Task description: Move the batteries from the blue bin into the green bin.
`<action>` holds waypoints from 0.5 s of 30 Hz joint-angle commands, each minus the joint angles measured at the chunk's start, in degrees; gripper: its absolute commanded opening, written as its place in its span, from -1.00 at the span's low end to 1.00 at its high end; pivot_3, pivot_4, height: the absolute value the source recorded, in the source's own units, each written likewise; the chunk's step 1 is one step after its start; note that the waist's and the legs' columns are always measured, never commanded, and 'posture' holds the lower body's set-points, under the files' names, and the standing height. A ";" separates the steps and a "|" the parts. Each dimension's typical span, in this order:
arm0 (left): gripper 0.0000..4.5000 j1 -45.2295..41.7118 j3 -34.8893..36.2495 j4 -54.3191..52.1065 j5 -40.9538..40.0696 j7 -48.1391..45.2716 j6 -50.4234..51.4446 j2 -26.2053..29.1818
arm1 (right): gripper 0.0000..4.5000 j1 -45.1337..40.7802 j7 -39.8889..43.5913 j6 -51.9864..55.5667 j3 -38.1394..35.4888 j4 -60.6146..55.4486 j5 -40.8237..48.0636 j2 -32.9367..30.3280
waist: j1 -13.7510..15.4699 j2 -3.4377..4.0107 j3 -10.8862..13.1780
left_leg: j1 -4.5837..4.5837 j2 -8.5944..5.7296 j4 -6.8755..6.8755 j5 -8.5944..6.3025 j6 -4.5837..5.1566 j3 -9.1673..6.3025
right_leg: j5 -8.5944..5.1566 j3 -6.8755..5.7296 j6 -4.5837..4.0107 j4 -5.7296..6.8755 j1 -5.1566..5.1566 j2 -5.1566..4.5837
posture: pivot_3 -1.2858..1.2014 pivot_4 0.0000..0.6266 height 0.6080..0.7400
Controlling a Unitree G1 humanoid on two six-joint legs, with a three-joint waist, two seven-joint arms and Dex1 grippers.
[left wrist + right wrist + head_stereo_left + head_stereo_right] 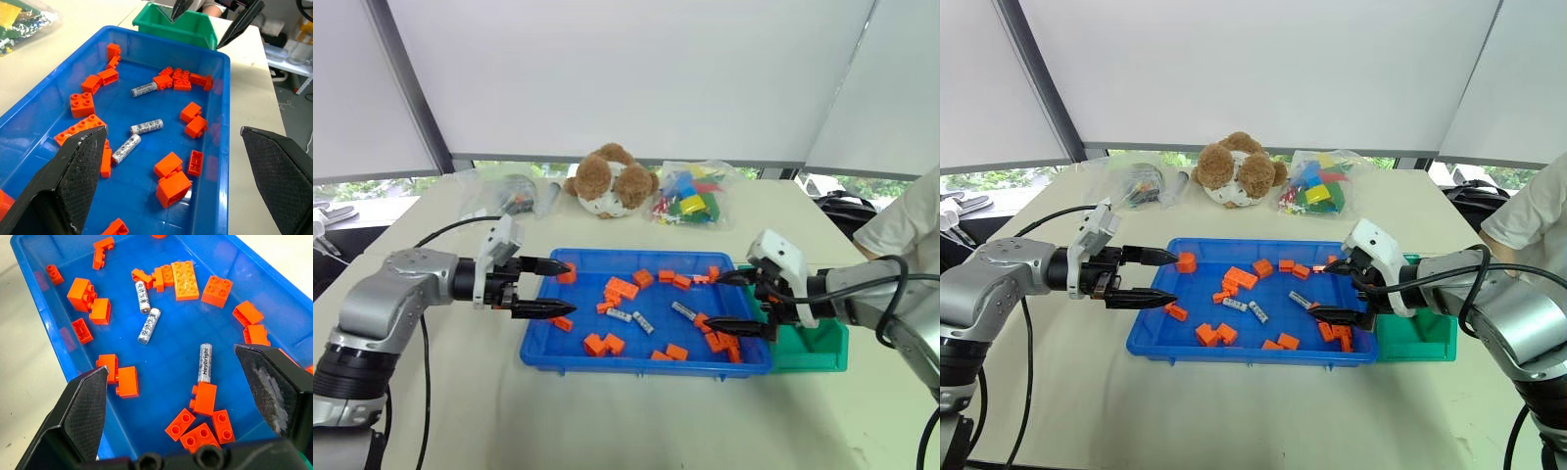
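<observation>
3 batteries (149,325) in blue bin (540,333), green bin (818,348) visible from head, left gripper (556,287) and right gripper (726,302) both spread, empty.

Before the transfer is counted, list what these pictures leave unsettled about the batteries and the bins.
- Green bin interior: in the left eye view the right gripper and the bin's own wall hide it, so batteries inside cannot be ruled out.
- Batteries in the blue bin: three show; orange blocks could cover more.
- Small print on the two farther batteries: too small, right wrist view.

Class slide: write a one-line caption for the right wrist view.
Open right gripper hovers over the blue bin, where three batteries lie among orange blocks.
</observation>
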 commanded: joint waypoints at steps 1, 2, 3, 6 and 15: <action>1.00 -0.81 1.01 -1.19 -0.83 -0.74 -0.51 0.48 | 0.99 -1.88 0.12 -0.21 -2.04 -0.75 0.44 0.00 | 0.00 0.00 0.00 | 0.00 0.00 0.00 0.00 0.00 0.00 | 0.00 0.00 0.00 0.00 0.00 0.00 | 0.03 -0.52 0.89; 1.00 -0.68 0.71 -1.28 -0.32 -0.76 -0.85 0.65 | 0.99 -2.04 0.12 -0.24 -1.88 -0.73 0.40 0.15 | 0.00 0.00 0.00 | 0.00 0.00 0.00 0.00 0.00 0.00 | 0.00 0.00 0.00 0.00 0.00 0.00 | 0.03 -0.52 0.89; 1.00 -0.58 0.48 -1.35 0.20 -0.78 -1.34 0.74 | 0.99 -2.20 0.11 -0.25 -1.73 -0.71 0.37 0.28 | 0.00 0.00 0.00 | 0.00 0.00 0.00 0.00 0.00 0.00 | 0.00 0.00 0.00 0.00 0.00 0.00 | 0.03 -0.52 0.89; 1.00 -0.57 0.79 -1.77 -0.52 -0.74 -0.63 0.60 | 0.99 -2.83 -0.02 -0.18 -1.16 -0.60 0.22 0.80 | 0.01 0.00 0.00 | 0.00 0.00 0.00 0.00 0.00 0.00 | 0.00 0.00 0.00 0.00 0.00 0.00 | 0.03 -0.52 0.89; 1.00 -0.32 0.90 -2.50 -0.77 -0.22 -0.28 0.52 | 0.99 -4.86 -0.54 -0.37 0.51 0.41 -0.77 2.60 | -0.01 0.00 0.00 | 0.00 0.00 0.00 0.00 0.00 0.00 | 0.00 0.00 0.00 0.00 -0.01 0.00 | 0.03 -0.52 0.89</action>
